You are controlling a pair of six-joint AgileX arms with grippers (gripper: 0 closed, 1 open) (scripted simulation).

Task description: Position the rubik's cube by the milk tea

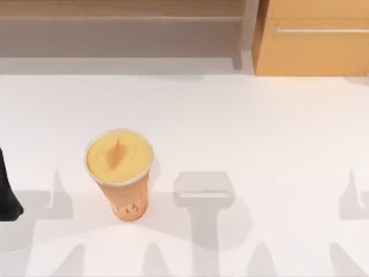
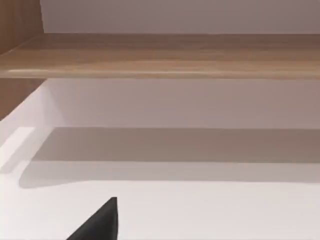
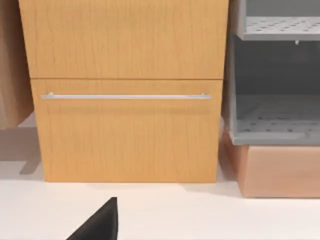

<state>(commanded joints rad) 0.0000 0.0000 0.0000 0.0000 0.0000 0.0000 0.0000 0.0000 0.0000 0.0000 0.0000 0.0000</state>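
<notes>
The milk tea (image 1: 119, 173) stands upright on the white table (image 1: 259, 133), left of centre. It is a tapered orange-tan cup with a creamy yellow-orange top in a clear rim and small dark marks near its base. The rubik's cube is out of view. My left arm (image 1: 8, 193) is a dark shape at the table's left edge, well apart from the cup. A black part of my left gripper (image 2: 100, 225) juts into the left wrist view, and a black part of my right gripper (image 3: 100, 225) into the right wrist view. Nothing is seen held by either.
A low wooden shelf (image 1: 121, 17) runs along the back of the table. At the back right stands a wooden drawer cabinet (image 1: 314, 37) with a metal handle (image 3: 125, 96). Beside the cabinet are a grey perforated rack (image 3: 275, 75) and a tan box (image 3: 280, 170).
</notes>
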